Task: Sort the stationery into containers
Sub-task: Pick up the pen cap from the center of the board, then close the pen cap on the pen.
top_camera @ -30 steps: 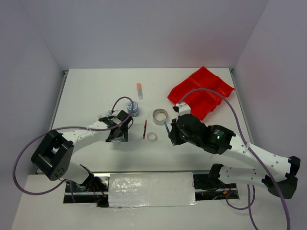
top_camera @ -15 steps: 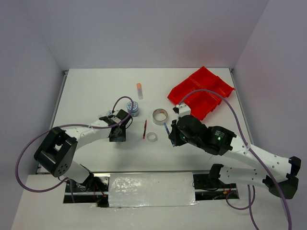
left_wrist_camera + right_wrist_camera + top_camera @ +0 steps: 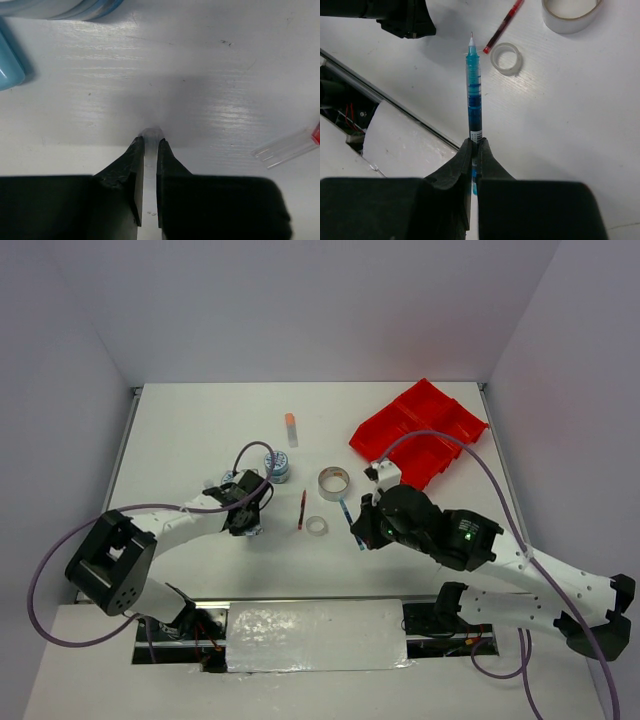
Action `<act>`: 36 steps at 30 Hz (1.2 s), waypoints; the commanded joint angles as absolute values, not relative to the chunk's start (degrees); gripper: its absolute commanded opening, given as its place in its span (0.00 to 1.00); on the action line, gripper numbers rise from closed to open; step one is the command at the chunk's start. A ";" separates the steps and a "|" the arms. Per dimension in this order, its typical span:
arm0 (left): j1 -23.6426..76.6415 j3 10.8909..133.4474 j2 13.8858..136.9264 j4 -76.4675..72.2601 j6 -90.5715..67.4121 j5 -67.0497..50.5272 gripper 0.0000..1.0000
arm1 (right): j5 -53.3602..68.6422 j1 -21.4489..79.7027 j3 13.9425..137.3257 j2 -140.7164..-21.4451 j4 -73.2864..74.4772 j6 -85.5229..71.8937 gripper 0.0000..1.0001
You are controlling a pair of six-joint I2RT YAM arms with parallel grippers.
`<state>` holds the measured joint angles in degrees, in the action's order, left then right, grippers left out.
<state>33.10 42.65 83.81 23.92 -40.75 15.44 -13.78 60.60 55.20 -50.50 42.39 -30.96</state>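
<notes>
My left gripper [image 3: 248,520] [image 3: 151,142] is down at the table, shut on a whitish translucent tube-like item [image 3: 151,132] whose rounded end pokes out past the fingertips. A round tub [image 3: 278,468] [image 3: 55,7] with a blue-white lid stands just beyond it. Hanging above the table, my right gripper [image 3: 352,522] [image 3: 476,142] is shut on a blue pen [image 3: 347,510] [image 3: 474,85]. Between the arms lie a red pen [image 3: 301,510] [image 3: 505,22], a silvery tape roll [image 3: 333,481] [image 3: 570,15] and a small clear tape ring [image 3: 318,526] [image 3: 506,57]. The red tray [image 3: 420,430] stands at the back right.
A clear tube with an orange cap [image 3: 291,428] lies further back in the middle. In the left wrist view a light blue item [image 3: 7,65] sits at the left edge. The table's near edge and a metal rail [image 3: 395,102] run below the right gripper.
The left gripper's jaws have closed on the whitish item and its wrist has turned slightly. The right arm, with the blue pen, has shifted a little.
</notes>
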 commanded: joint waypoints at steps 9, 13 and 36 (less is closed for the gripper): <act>32.96 43.24 69.38 30.23 -44.21 12.83 0.00 | -10.81 60.91 51.42 -49.57 33.93 -28.74 0.00; 33.13 46.66 61.98 31.99 -44.91 12.13 0.00 | -7.57 61.00 47.65 -49.05 26.30 -28.83 0.00; 33.66 56.96 42.28 18.65 -53.26 -1.58 0.00 | -10.80 74.43 37.88 -50.09 -9.66 -31.38 0.00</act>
